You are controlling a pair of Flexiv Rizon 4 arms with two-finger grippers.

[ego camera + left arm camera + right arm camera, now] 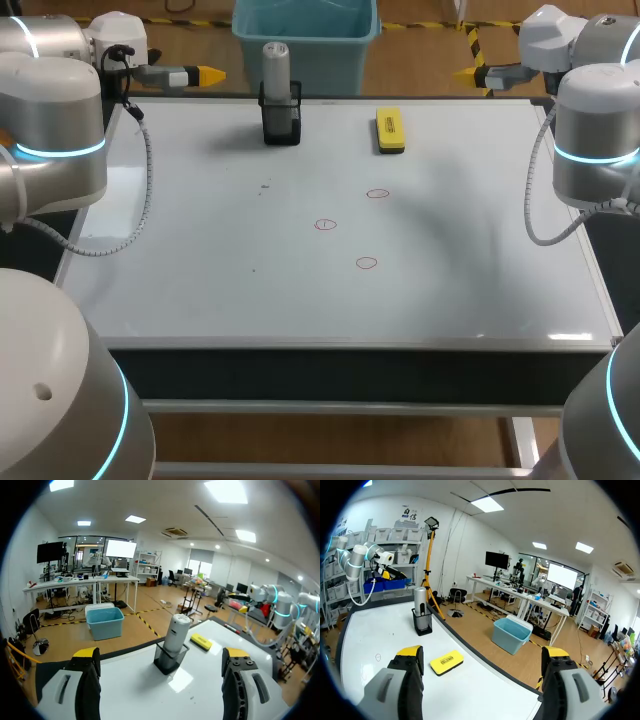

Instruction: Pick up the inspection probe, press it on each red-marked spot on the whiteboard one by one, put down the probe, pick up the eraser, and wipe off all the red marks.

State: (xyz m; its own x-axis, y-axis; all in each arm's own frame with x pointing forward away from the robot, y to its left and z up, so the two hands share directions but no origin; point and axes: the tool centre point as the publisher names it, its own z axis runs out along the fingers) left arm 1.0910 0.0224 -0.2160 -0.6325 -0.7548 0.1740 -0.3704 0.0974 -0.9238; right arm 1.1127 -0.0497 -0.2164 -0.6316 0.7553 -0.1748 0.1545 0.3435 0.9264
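The silver inspection probe [275, 64] stands upright in a black holder [281, 118] at the back of the whiteboard [200, 280]. To its right lies the yellow eraser [390, 130]. Three small red circles [377, 193] [325, 224] [366, 263] are drawn near the board's middle. My left gripper [208, 74] hangs open over the back left corner, the probe [176, 631] and eraser [200, 641] ahead of its fingers. My right gripper [466, 73] is open at the back right corner; the eraser [446, 662] lies beside one finger [410, 652], with the probe [421, 601] farther off.
The whiteboard's metal frame [330, 345] runs along the front edge. My arms' large grey links stand over the left side [55, 130] and the right side [598, 140] of the board. A few dark specks [265, 185] dot the surface near the holder.
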